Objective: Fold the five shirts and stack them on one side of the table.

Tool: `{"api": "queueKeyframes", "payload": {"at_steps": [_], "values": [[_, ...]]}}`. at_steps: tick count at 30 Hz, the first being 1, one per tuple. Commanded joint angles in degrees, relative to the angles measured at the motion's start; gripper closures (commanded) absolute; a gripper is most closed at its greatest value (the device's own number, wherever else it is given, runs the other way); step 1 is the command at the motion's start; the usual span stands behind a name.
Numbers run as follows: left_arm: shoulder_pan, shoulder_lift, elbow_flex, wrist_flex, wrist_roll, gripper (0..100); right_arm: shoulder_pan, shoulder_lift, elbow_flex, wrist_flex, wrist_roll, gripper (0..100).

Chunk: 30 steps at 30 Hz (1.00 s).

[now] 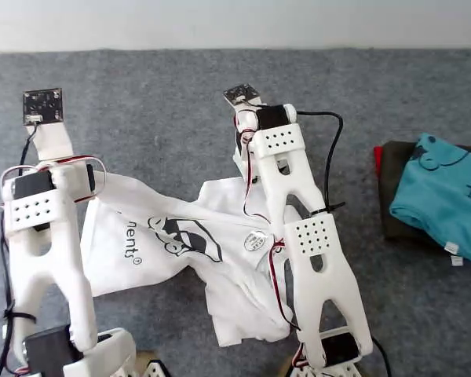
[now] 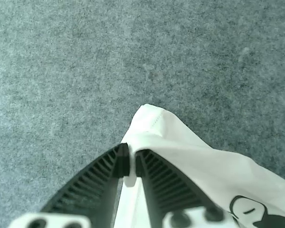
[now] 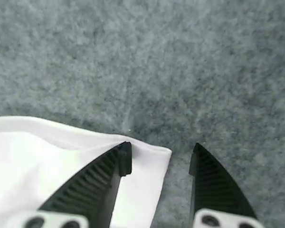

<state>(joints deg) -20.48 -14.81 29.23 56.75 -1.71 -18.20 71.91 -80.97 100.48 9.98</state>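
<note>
Left hand (image 2: 131, 161) pinches a corner of the white shirt (image 2: 180, 152), fingers closed on the cloth. Right hand (image 3: 160, 159) stands open at another corner, one finger above the fabric, the other above the grey desk (image 3: 180, 57).

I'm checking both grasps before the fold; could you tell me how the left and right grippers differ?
The left gripper is shut on a corner of the white shirt; the right gripper is open. The left pinches cloth; the right straddles the shirt's edge, one finger over the table. Both are at shirt corners.
</note>
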Motion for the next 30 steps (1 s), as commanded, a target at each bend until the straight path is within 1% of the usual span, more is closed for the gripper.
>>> {"api": "queueKeyframes", "payload": {"at_steps": [1, 3, 5, 8, 10, 12, 15, 22, 30], "values": [[0.18, -0.35, -0.31, 0.09, -0.35, 99, 1.10, -8.22, 0.79, 2.68, -0.53, 84.1], [0.09, -0.35, -0.31, 0.18, -0.35, 99, 0.66, -11.21, 5.89, 2.59, -0.62, 87.6], [-0.09, -0.53, -0.31, 0.18, -0.35, 99, 0.40, -13.93, 11.69, 2.51, -0.62, 88.1], [0.09, -0.44, -0.31, 0.18, -0.26, 99, 0.57, -15.69, 18.99, 1.98, -0.70, 84.8], [0.18, -0.35, -0.31, 0.18, -0.18, 99, 0.57, -15.08, 20.40, 1.10, -0.79, 81.5], [0.18, -0.35, -0.31, 0.18, -0.26, 99, 0.57, -14.29, 20.40, 0.40, -1.49, 79.4], [0.09, -0.35, -0.31, 0.18, -0.35, 99, 0.66, -13.67, 19.08, 0.04, -2.99, 79.1], [0.09, -0.35, -0.31, 0.18, -0.35, 99, 0.40, -14.11, 11.87, 2.33, -2.90, 79.2], [0.18, -0.35, -0.22, 0.18, -0.35, 99, 0.40, -9.54, 10.11, -0.66, -2.99, 79.2]]}}
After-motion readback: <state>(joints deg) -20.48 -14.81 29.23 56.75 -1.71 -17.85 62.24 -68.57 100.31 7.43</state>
